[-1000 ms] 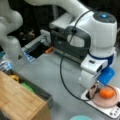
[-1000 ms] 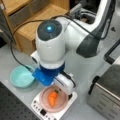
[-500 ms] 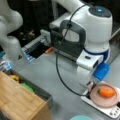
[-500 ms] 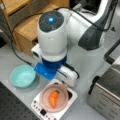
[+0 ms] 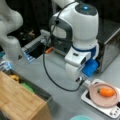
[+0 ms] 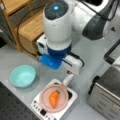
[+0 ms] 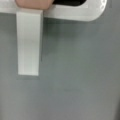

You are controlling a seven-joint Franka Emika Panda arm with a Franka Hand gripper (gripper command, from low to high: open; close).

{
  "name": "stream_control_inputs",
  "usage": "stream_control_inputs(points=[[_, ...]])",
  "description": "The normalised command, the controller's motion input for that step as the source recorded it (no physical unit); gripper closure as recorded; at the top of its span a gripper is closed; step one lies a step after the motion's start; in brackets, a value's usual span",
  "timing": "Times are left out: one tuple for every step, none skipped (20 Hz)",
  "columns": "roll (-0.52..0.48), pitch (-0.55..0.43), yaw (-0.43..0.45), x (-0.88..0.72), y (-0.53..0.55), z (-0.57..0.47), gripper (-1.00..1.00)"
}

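On the pink pan [image 6: 45, 98] lies 1 carrot [image 6: 54, 98].

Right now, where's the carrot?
The carrot lies in the pink pan on the white cooktop, low in both front views, right of the teal bowl in a front view.

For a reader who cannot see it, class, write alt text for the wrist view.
A white pan handle runs down from a pink pan at the top edge, over a grey table. The pan sits on a white stove with a rounded corner. The gripper does not show here.
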Motion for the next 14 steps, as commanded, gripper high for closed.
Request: stream_control_inputs(points=[[0.174,-0.227,-0.052,-0.41,-0.26,-0.04,-1.0],[0.146,-0.238,-0.069,-0.4,-0.29,-0.03,-1.0],[0.128,-0.239,-0.077,-0.39,-0.32,-0.02,-1.0],[0.12,-0.238,-0.074,-0.37,-0.32,-0.03,-1.0],[0.087,-0.227,-0.094,-0.37,-0.36,-0.02,-1.0],[0.058,-0.217,-0.111,-0.38,-0.38,-0.02,-1.0],[0.052,-0.213,-0.105,-0.37,-0.37,-0.03,-1.0],[0.029,-0.213,-0.128,-0.37,-0.34,-0.04,-1.0],[0.015,-0.208,-0.133,-0.38,-0.35,-0.03,-1.0],[0.016,-0.2,-0.129,-0.39,-0.34,-0.02,-1.0],[0.017,-0.196,-0.112,-0.4,-0.32,-0.02,-1.0],[0.036,-0.229,-0.098,-0.41,-0.29,-0.03,-1.0],[0.041,-0.234,-0.078,-0.4,-0.24,-0.05,-1.0],[0.043,-0.233,-0.058,-0.39,-0.18,-0.06,-1.0]])
